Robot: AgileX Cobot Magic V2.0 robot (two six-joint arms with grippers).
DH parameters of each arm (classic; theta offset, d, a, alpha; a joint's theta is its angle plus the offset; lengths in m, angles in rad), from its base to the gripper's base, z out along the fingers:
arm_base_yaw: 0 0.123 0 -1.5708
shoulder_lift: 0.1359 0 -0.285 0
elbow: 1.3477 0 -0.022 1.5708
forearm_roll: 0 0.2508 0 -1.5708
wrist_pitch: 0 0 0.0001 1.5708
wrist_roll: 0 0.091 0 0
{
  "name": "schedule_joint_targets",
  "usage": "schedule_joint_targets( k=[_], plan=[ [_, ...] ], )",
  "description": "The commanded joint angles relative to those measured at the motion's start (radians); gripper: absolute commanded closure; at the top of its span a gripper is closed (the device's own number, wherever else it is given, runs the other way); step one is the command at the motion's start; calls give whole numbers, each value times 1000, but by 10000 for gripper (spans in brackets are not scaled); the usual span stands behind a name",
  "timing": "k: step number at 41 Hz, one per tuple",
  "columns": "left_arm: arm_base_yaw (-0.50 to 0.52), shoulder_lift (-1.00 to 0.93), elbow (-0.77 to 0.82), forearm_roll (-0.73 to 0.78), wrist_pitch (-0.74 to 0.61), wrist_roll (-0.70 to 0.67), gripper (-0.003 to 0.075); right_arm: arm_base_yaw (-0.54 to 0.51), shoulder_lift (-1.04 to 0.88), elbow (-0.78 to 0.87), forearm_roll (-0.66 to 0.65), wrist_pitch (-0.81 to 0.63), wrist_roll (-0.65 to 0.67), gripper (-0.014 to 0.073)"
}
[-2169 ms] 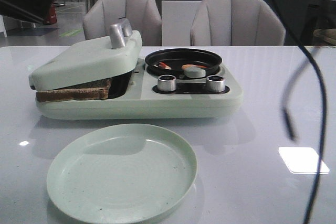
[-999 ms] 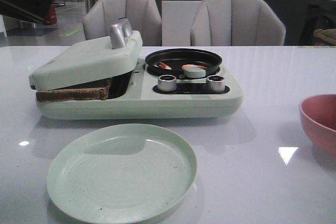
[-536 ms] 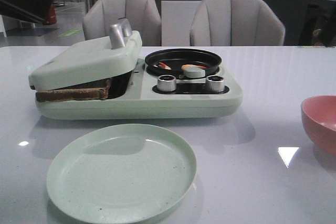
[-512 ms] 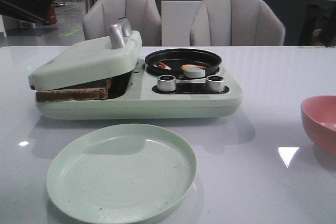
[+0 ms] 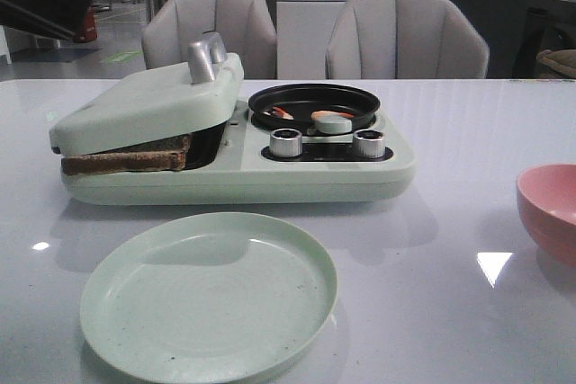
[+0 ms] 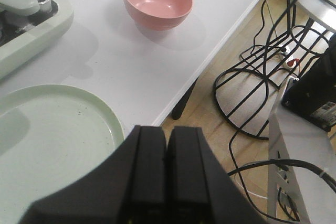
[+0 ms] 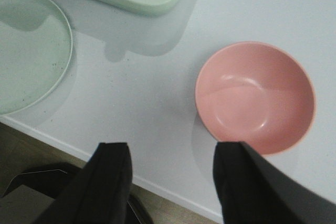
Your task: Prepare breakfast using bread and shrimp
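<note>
**Grippers idle while bread toasts and shrimp sit in the pan**

Left gripper [image 6: 166, 182] has its 2 fingers pressed flat together, holding nothing, and it hangs out past the near table edge, above the floor and cables. Right gripper [image 7: 170, 182] is spread wide and holds nothing either, hovering over the table edge just beside the pink bowl [image 7: 255, 97]. Both seem parked clear of the appliance, probably so the cooking can run undisturbed.

The bread [image 5: 126, 157] is clamped in the left bay of the pale green breakfast maker [image 5: 297, 177], under the hinged lid [image 5: 148, 101]; the lid rests tilted on the slices rather than fully down, and the brown crust edge shows at the gap. The shrimp [image 5: 283, 113] lie in the small black pan [image 5: 314, 105] on the right side, behind the 2 knobs [image 5: 286, 142]; the pieces are too small to count.

The green plate [image 5: 209, 294] sits just in front of the maker, likely waiting for the finished food. The pink bowl has nothing in it, which fits its contents having gone into the pan.
</note>
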Motion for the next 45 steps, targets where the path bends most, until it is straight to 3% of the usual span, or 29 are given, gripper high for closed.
schedule_joint_targets(
  k=[1,12,21,23,29,34,45],
  plan=[
    [-7,-5,-28,-48,-34,2,621,1,-81,26,-6,-49,6,126],
    [-7,-5,-28,-48,-34,2,621,1,-267,153,-6,-49,6,126],
    [-7,-5,-28,-48,-34,2,621,1,-290,180,-6,-50,6,139],
    [-7,-5,-28,-48,-34,2,621,1,-290,180,-6,-50,6,182],
    [-7,-5,-28,-48,-34,2,621,1,-290,180,-3,-50,6,433],
    [-7,-5,-28,-48,-34,2,621,1,-290,180,-3,-51,6,592],
    [-7,-5,-28,-48,-34,2,621,1,-290,180,-1,-45,6,587]
  ],
)
